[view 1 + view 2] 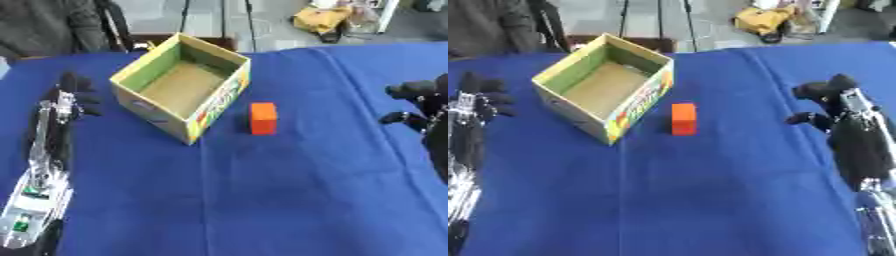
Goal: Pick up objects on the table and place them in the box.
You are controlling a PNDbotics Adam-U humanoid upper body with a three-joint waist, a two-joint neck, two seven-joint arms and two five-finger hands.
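An orange block (263,118) stands on the blue tablecloth just right of an open cardboard box (182,86), which looks empty inside. My left hand (73,95) hovers left of the box, fingers relaxed and holding nothing. Well to the right of the block is my right hand (826,104), its fingers loosely bent towards the block and empty. Neither hand touches the block or the box.
The blue cloth (289,190) covers the whole table. Beyond its far edge are a seated person (44,25), stand legs (219,20) and a yellow object (765,19) on the floor.
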